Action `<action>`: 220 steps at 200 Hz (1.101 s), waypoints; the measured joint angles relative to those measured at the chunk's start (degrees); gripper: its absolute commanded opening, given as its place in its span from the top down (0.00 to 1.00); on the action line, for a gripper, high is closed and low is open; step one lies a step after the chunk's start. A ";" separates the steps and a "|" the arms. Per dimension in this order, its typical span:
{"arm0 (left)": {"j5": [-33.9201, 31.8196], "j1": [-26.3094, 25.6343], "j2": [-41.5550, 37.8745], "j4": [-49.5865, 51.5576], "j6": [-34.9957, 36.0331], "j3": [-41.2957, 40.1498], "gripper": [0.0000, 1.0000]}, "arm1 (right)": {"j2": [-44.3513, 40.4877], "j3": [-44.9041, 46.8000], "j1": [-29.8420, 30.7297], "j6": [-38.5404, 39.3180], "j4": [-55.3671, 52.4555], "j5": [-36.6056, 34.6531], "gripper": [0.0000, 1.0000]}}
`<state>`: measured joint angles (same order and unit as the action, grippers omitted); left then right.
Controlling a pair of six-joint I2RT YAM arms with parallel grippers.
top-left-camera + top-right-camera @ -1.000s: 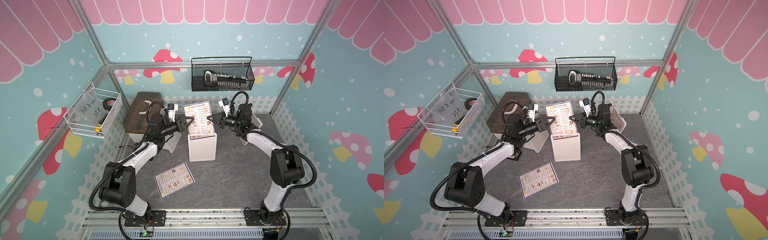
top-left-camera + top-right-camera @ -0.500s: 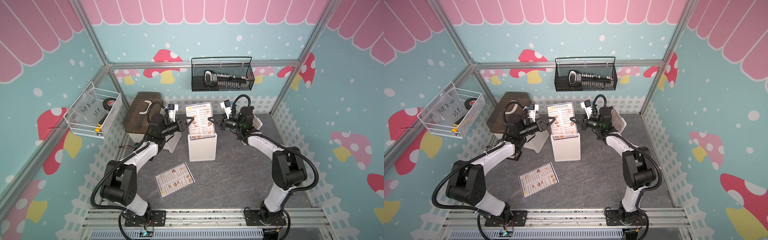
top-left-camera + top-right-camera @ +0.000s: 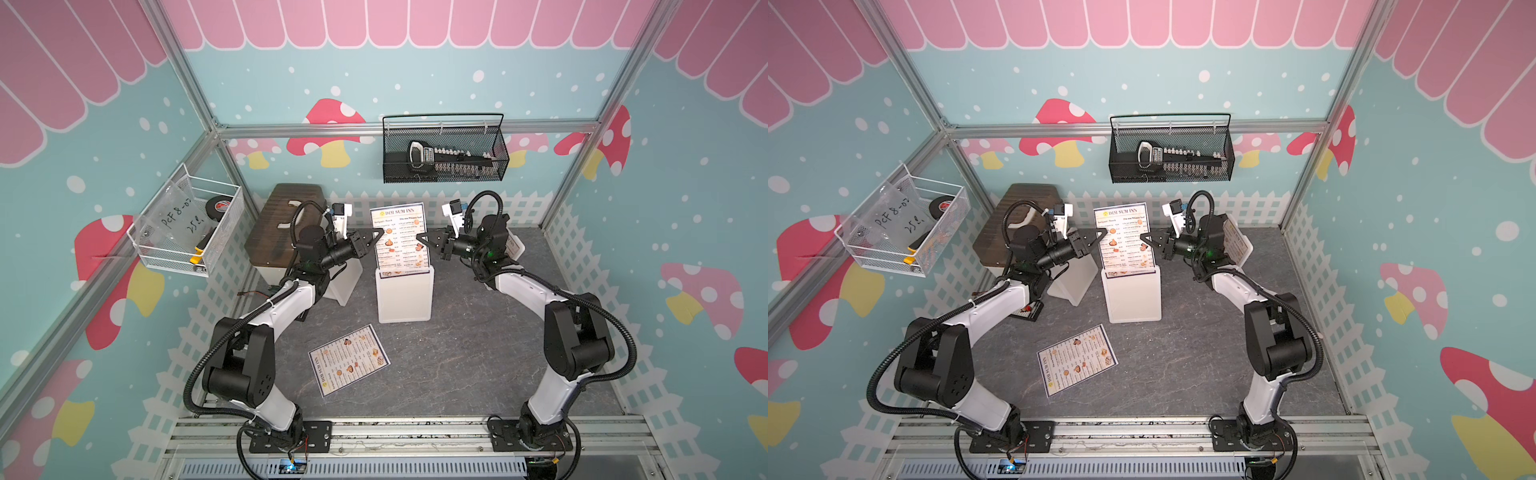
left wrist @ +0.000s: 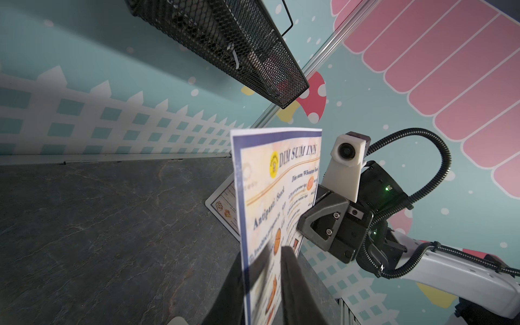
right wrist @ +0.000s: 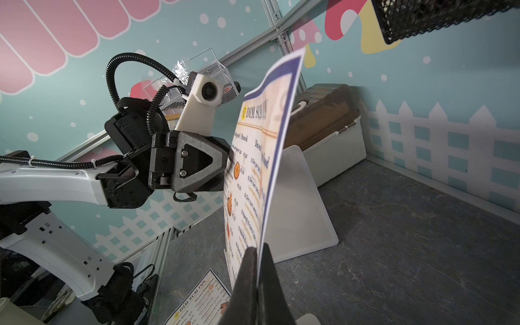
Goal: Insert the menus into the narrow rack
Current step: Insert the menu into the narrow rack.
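An upright menu (image 3: pixel 400 239) is standing in the white rack (image 3: pixel 405 297), the right end effector (image 3: pixel 419 239) clamping one side edge. The left end effector (image 3: pixel 379 233) is straddling the opposite edge, narrow, but I cannot tell whether it is gripping. A second menu (image 3: pixel 349 359) is lying flat on the desk (image 3: pixel 457 353) in front of the rack, a third menu (image 3: pixel 1237 243) leaning to the rack's right.

a brown-lidded box (image 3: pixel 286 224) sits at the back of the grey slate floor (image 3: pixel 457 365). in both top views, a black mesh basket (image 3: pixel 449 176) hangs on the wall to its right. a white wire basket (image 3: pixel 224 232) hangs to its left, holding a black tape roll (image 3: pixel 219 205).
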<state>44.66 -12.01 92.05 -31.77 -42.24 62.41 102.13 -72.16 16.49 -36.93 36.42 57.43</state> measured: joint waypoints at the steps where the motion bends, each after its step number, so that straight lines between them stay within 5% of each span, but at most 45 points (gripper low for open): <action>1: 0.00 0.00 0.00 -0.07 -0.09 0.04 0.86 | 0.00 0.00 0.00 0.00 0.02 0.00 0.99; 35: 0.42 0.00 0.02 -0.74 -0.90 0.52 0.97 | 0.00 0.00 0.00 -0.13 0.07 0.09 0.94; 85: 1.29 0.00 0.02 -1.42 -1.05 0.52 0.98 | 0.02 -0.37 0.00 -1.20 -0.04 0.92 0.76; 220: 1.66 0.00 0.15 -1.95 -1.05 0.50 0.97 | 5.09 -15.06 -0.94 -1.99 -3.06 2.45 0.77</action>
<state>46.33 -12.01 92.20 -33.71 -43.29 62.92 107.22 -87.22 15.55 -38.92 33.36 59.88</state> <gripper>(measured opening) 0.047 0.247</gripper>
